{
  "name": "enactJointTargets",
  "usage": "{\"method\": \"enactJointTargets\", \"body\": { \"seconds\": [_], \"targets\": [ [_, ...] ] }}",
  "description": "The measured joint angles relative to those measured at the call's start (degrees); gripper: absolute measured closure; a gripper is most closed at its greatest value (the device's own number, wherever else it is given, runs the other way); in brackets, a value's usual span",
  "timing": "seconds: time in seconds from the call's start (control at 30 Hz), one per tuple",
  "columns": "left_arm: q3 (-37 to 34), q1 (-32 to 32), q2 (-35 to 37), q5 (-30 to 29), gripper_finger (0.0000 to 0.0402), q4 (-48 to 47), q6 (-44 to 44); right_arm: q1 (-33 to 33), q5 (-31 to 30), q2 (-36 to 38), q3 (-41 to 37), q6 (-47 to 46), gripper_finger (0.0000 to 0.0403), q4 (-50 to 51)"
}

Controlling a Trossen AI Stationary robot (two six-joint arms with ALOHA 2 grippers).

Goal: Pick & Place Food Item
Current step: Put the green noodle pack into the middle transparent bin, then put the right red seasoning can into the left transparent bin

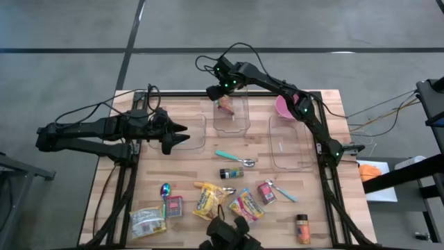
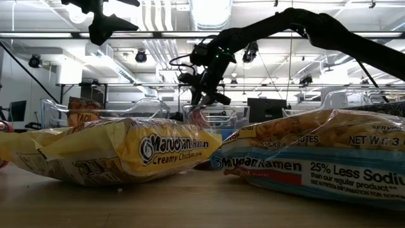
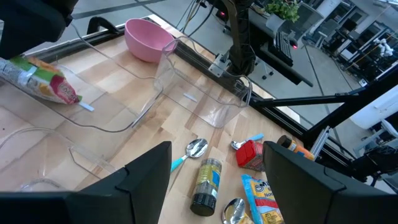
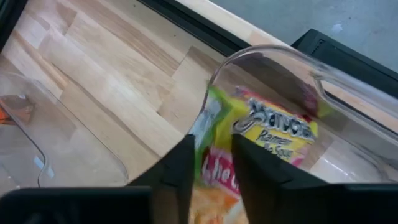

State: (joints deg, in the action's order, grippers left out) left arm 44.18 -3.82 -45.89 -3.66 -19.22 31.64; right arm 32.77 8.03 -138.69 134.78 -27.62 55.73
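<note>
A ramen packet (image 1: 225, 104), green and yellow with a red lower part, lies slanted inside the middle clear bin (image 1: 232, 123) at its far end. Its lower end (image 3: 67, 94) rests on the bin's floor. My right gripper (image 4: 213, 180) hangs over it from above, fingers a little apart on either side of the packet's upper edge. My left gripper (image 1: 182, 135) waits open above the left clear bin (image 1: 197, 133), with nothing between its fingers (image 3: 149, 171). My right gripper points steeply down into the bin, one finger (image 4: 180, 168) on each side of the packet's upper edge (image 4: 214, 146). A gap shows between the fingers, and I cannot tell whether they still touch the packet.
A pink bowl (image 1: 284, 107) stands at the far right beside a third clear bin (image 1: 291, 142). Four spoons (image 1: 236, 158), a dark spice jar (image 1: 231, 173), several ramen packets (image 1: 208, 201), snack bags and an orange-capped jar (image 1: 303, 229) lie across the near half of the table.
</note>
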Motion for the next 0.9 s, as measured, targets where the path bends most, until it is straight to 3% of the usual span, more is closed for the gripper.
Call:
{"method": "enactJointTargets", "body": {
  "seconds": [0.27,0.53,0.7,0.9],
  "targets": [
    [0.0,0.0,0.0,0.0,0.0144,-0.1,0.1,0.0,0.1,0.3,0.0,-0.7,0.0216,1.1],
    [0.0,0.0,0.0,0.0,0.0144,-0.4,0.3,-0.1,0.0,4.6,0.0,3.0,0.0202,1.1],
    [0.0,0.0,0.0,0.0,0.0144,-0.4,0.3,-1.7,2.4,9.4,0.0,12.7,0.0202,3.4],
    [0.0,0.0,0.0,0.2,0.0144,-0.5,0.4,-7.6,2.5,14.7,0.0,28.1,0.0202,14.1]
  ]
}}
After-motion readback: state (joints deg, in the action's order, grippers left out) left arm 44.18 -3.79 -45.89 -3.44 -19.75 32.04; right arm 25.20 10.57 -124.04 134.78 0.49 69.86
